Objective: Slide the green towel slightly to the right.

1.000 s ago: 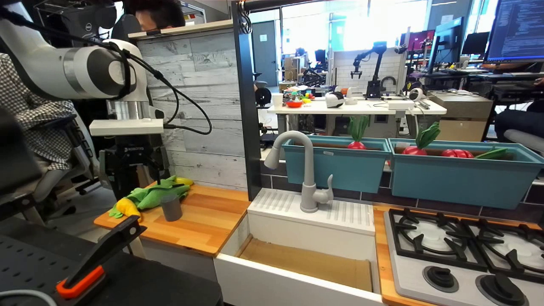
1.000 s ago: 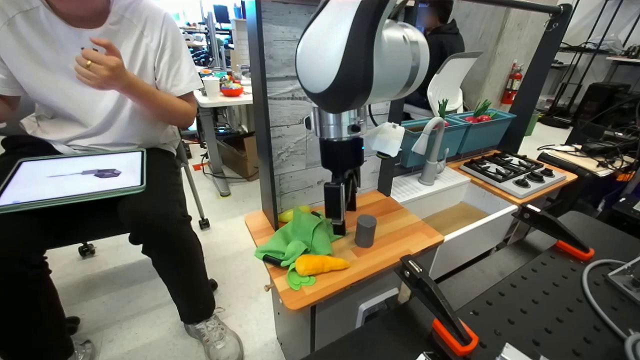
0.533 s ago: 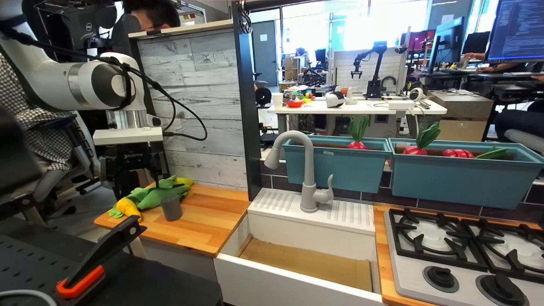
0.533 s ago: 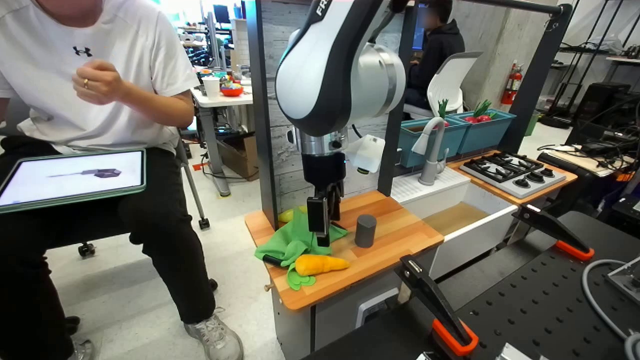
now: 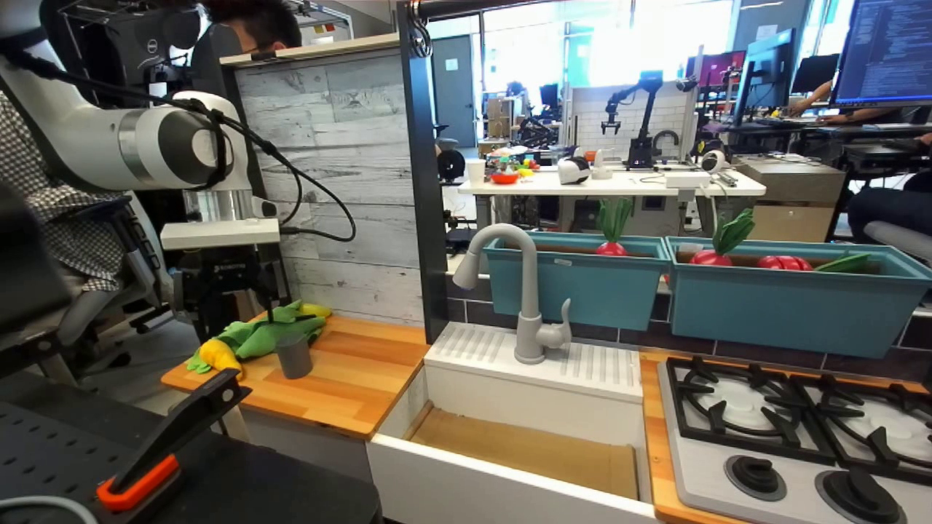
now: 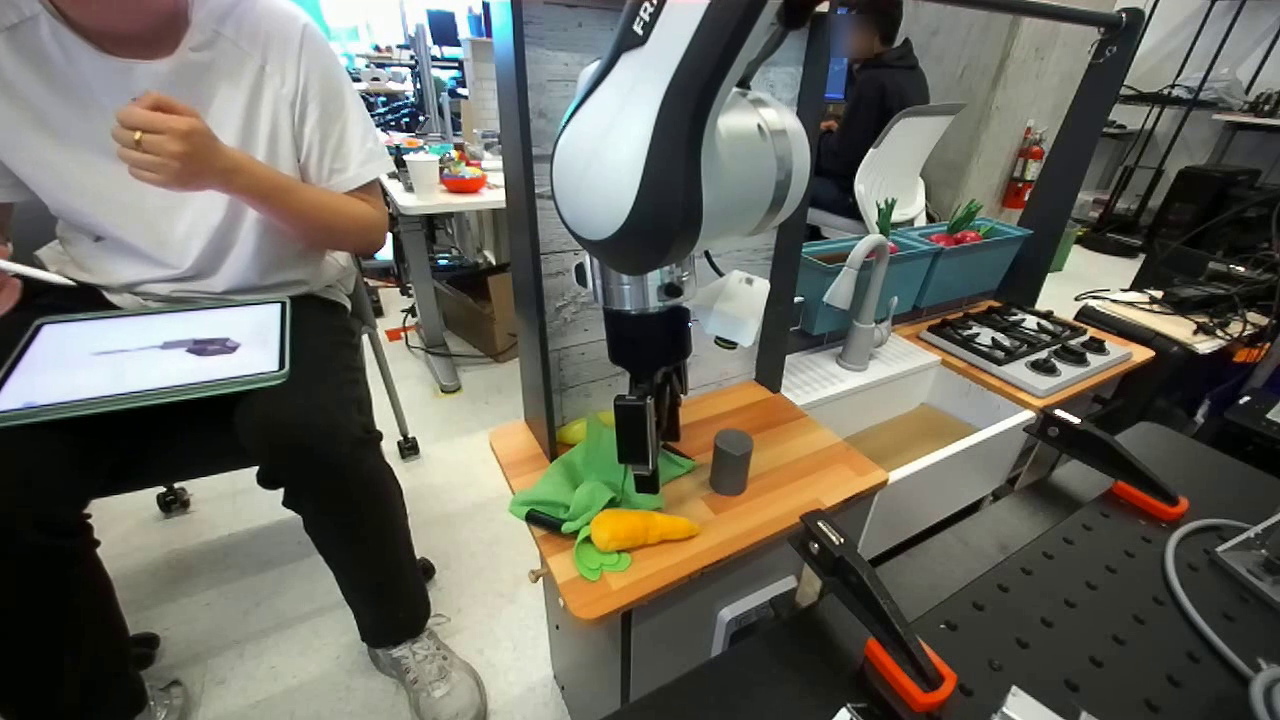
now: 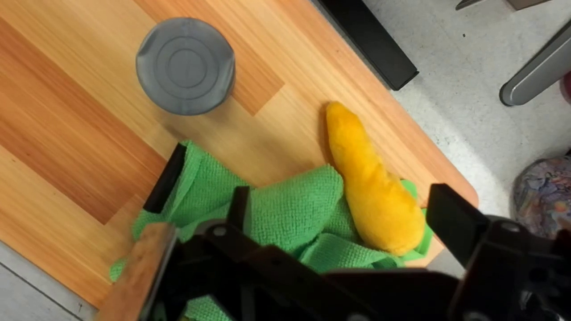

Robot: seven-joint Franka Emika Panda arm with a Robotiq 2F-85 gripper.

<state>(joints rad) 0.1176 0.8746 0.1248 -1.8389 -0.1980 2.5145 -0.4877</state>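
Observation:
The green towel [image 5: 263,339] lies crumpled on the wooden counter, and it also shows in an exterior view [image 6: 585,478] and in the wrist view [image 7: 290,209]. My gripper [image 6: 658,464] points down over the towel. In the wrist view the gripper [image 7: 341,191] is open, its fingers wide apart. One finger is over the towel and one is beyond the yellow-orange plush vegetable [image 7: 377,196]. Nothing is seen held between the fingers. Whether the fingertips touch the towel I cannot tell. The lower part of the towel is hidden behind the gripper in the wrist view.
A grey cylinder [image 6: 731,462] stands on the counter [image 6: 790,480] beside the towel. A black bar [image 7: 166,178] lies at the towel's edge. A yellow object [image 5: 314,310] sits behind the towel near the panel [image 5: 349,255]. The sink [image 5: 510,473] adjoins the counter.
My gripper has come down and shifted left over the towel in an exterior view, then stays nearly still over the last half second. The towel, plush vegetable and cylinder have not visibly moved.

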